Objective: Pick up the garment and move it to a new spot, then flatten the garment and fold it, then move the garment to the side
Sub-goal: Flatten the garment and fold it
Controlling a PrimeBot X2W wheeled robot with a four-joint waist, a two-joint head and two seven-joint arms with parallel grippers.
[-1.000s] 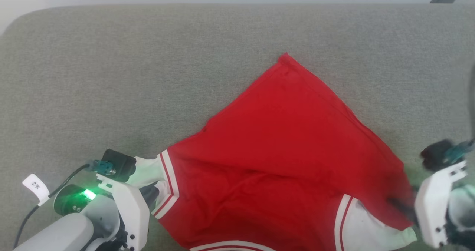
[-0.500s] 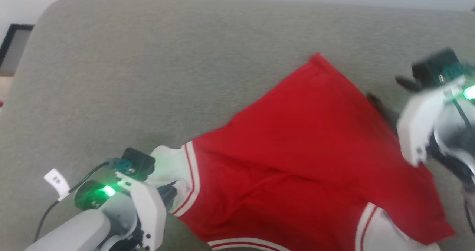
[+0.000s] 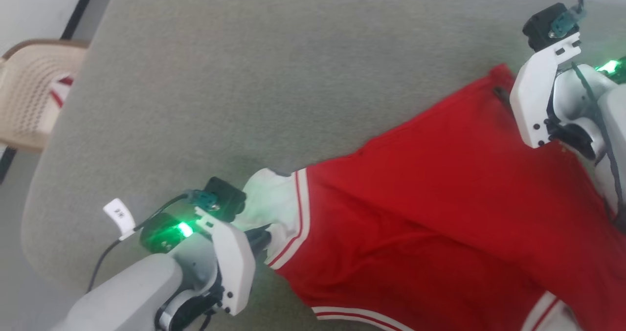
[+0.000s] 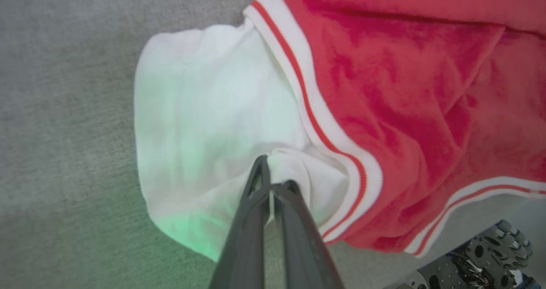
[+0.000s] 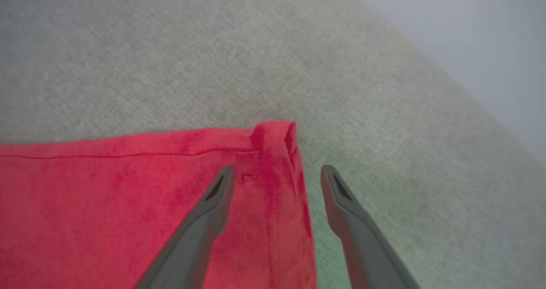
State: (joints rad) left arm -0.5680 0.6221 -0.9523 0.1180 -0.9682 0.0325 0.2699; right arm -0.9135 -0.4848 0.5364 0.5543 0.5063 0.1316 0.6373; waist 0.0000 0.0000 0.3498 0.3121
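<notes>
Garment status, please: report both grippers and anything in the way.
Left gripper shut on white sleeve. Right gripper open, straddling red hem corner. Garment spread on grey cushion. Beige basket well aside.

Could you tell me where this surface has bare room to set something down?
The grey surface is bare beyond and left of the garment, out to its rounded edge. Crowded near right: garment, left claw on its sleeve, right claw at its corner.

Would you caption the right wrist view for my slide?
Open right gripper straddles the garment corner on grey cushion.
</notes>
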